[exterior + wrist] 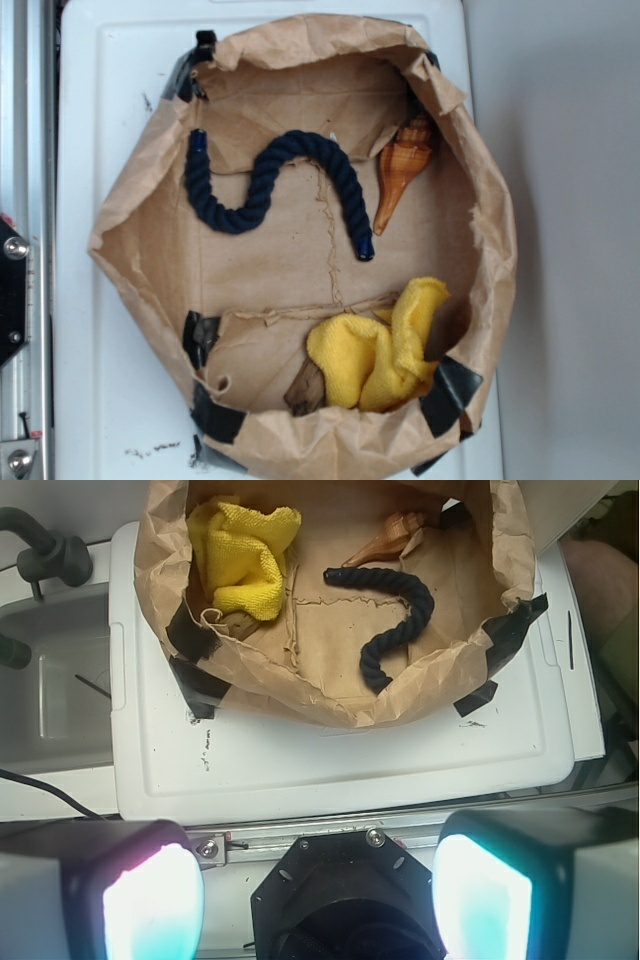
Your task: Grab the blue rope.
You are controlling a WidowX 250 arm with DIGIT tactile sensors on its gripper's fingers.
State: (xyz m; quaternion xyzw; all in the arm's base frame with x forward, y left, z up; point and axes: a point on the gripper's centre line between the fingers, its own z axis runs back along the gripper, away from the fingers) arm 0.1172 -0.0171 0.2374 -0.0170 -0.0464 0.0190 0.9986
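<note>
Rope is what the task asks for, and the blue rope is seen lying in an S on the floor of a shallow paper bag, whose walls are folded down and fixed with black tape, probably so that the opening is kept wide for reaching from above. The bag is placed on a white counter. An orange seashell is found just beside the rope's right arm, apart from it, and a yellow cloth is bunched near the opposite wall, well apart. In the wrist view the pincer is held back outside the bag, with the two fingers spread wide and nothing between them. The middle curve of the rope seems the freest place for a grasp, being well away from the shell.
</note>
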